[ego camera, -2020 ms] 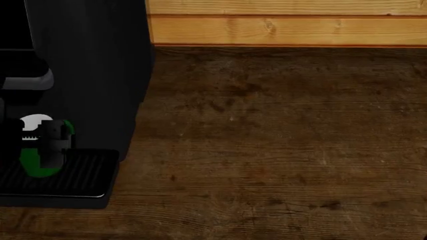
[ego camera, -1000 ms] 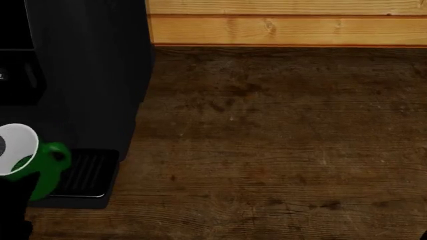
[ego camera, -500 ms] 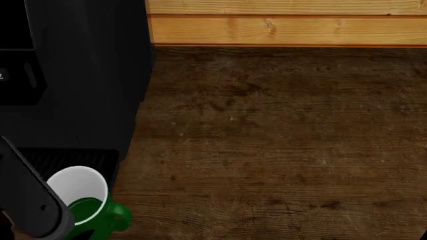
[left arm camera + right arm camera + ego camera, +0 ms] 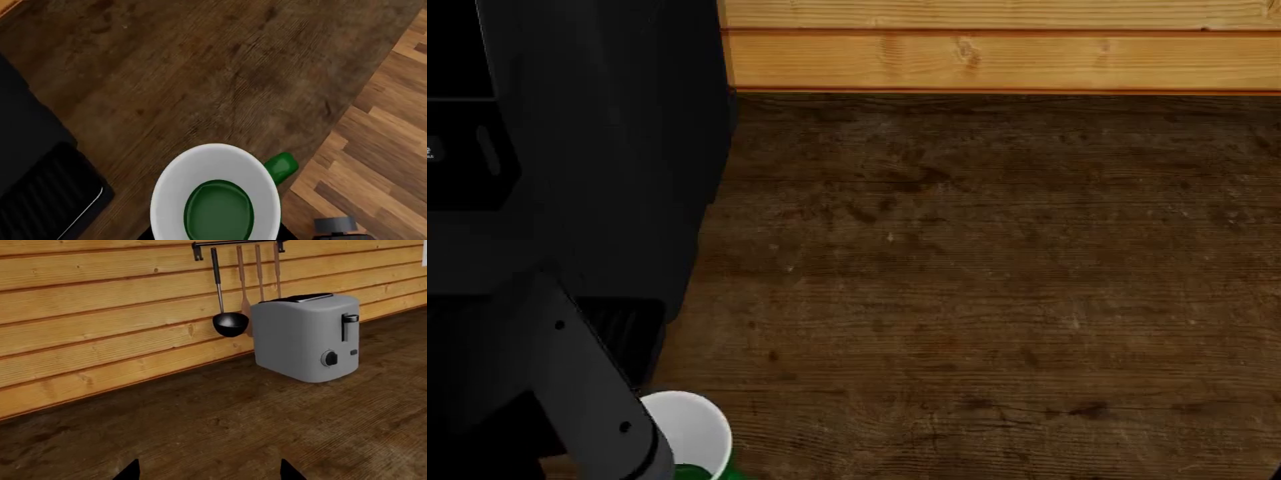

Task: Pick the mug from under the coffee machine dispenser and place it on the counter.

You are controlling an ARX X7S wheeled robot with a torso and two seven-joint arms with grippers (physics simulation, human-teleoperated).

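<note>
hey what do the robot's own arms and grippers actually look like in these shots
Little shows. In the head view, the left arm is a rounded, matte black link with grey-lit edges and two small round fastener dots. In the right wrist view, the right gripper shows only as two pointed black tips. No cables, markings or sleeves are visible.

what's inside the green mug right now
Nothing shows inside the mug: just white inner walls and a green bottom, seen straight down from the left wrist view. The left tool gripping it just shows at the bottom edge of the frame.

dark wood counter [image 4: 988, 280], black coffee machine [image 4: 587, 150] & grey toaster [image 4: 305, 337] on it
</note>
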